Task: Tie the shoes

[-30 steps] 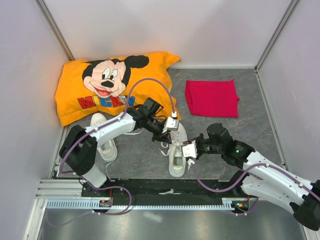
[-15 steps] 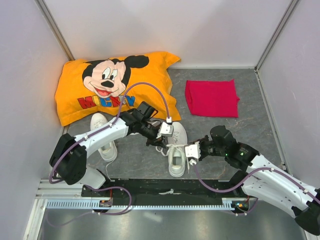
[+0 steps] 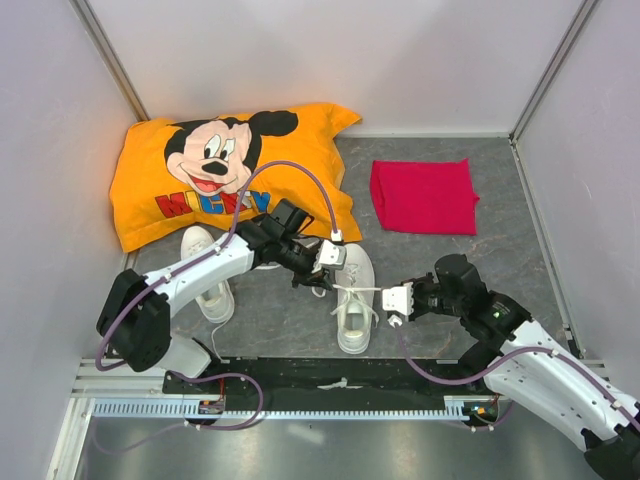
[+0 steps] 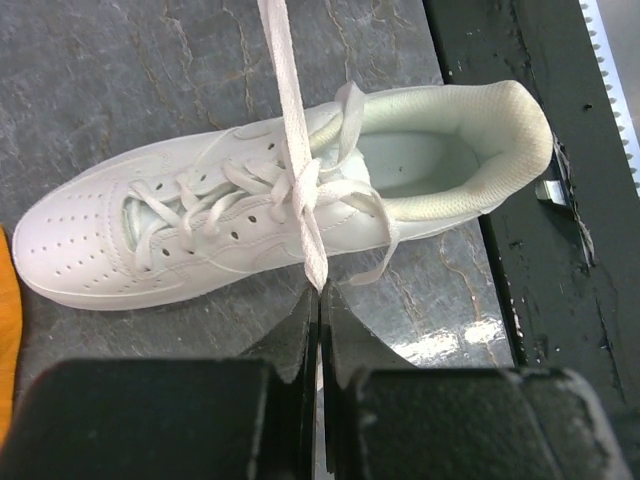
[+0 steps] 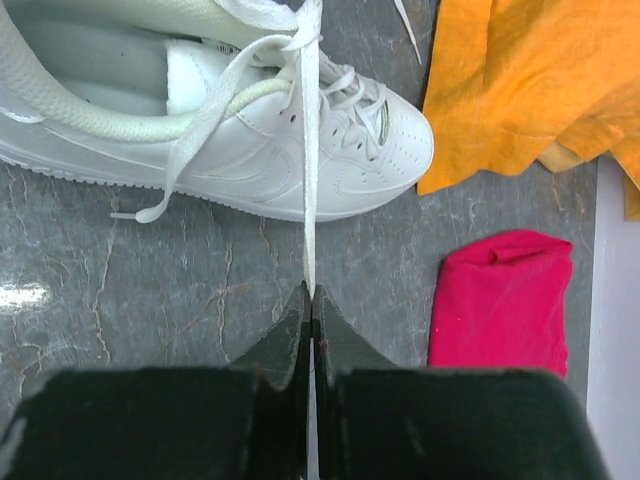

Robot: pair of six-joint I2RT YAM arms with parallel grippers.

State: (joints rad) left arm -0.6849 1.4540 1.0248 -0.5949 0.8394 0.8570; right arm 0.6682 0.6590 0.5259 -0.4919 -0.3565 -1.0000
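Left claw, right claw pinch lace taut across shoe; pillow edge near toe.

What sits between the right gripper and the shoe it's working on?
Only a taut white lace, pinched in the right gripper and running to the shoe over the grey table. Clearest in the right wrist view.

Far-left shoe half hidden under left arm — lace ends vanish btwn fingers.
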